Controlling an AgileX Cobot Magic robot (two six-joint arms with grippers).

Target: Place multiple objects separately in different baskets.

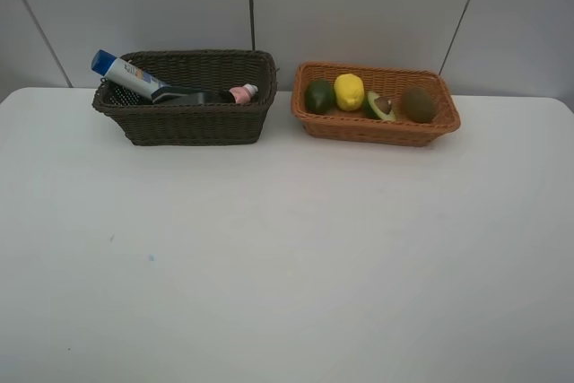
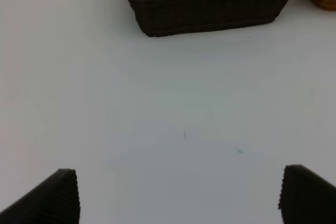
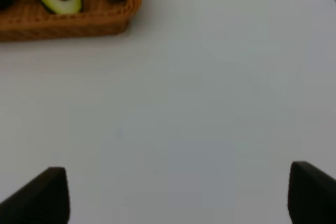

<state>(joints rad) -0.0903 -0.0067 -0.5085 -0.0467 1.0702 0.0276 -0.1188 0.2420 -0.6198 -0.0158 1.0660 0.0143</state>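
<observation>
My left fingers (image 2: 58,198) and right fingers (image 3: 44,195) stand spread and empty above the bare white surface (image 1: 287,248). The dark brown basket (image 1: 193,123) holds a blue-capped bottle (image 1: 126,73), a dark pump bottle (image 1: 188,94) and a pink bottle (image 1: 242,93): likely light, stiff and slippery, best gripped across the body. The orange-tan basket (image 1: 359,125) holds four fruits: a green fruit (image 1: 319,96), a lemon (image 1: 349,91), an avocado half (image 1: 380,106) and a kiwi (image 1: 418,104), round and prone to roll. Two baskets, seven items counted.

A white tabletop (image 1: 287,248) with a matte surface fills the lower part of the exterior high view. Behind the tabletop stands a light grey panelled wall (image 1: 359,6), divided by dark seams. Lighting is even and diffuse, with soft shadows.
</observation>
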